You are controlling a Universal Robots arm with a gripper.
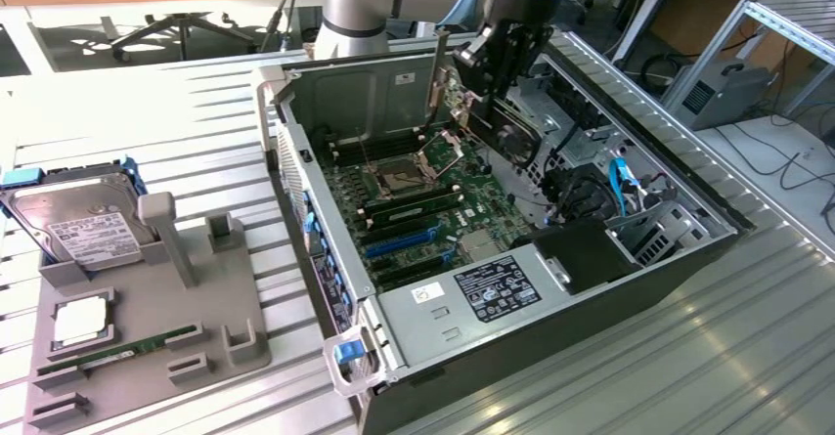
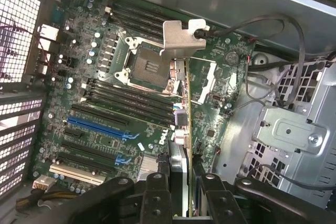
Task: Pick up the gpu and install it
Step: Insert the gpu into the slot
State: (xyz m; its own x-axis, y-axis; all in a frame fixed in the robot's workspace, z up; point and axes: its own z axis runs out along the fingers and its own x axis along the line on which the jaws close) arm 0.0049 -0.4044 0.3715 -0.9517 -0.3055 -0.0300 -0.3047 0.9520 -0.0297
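My gripper [image 1: 500,64] hangs over the open computer case [image 1: 627,288], shut on the gpu [image 1: 503,127]. The gpu is a dark card held on edge, with its silver bracket [image 1: 437,73] pointing up toward the case's far wall. In the wrist view the gpu [image 2: 181,108] runs edge-on away from my gripper [image 2: 185,198], and its bent bracket [image 2: 181,38] hovers above the CPU socket [image 2: 147,66]. The card is in the air, apart from the motherboard [image 2: 89,93]. The blue expansion slots [image 2: 97,128] lie off to one side of it, with nothing in them.
A grey fixture tray [image 1: 196,347] on the exterior view's left carries a hard drive [image 1: 78,225], a RAM stick [image 1: 117,352] and a CPU [image 1: 81,323]. Inside the case, cables [image 2: 273,30] and a drive cage [image 2: 294,129] crowd one side, next to the power supply [image 1: 503,288].
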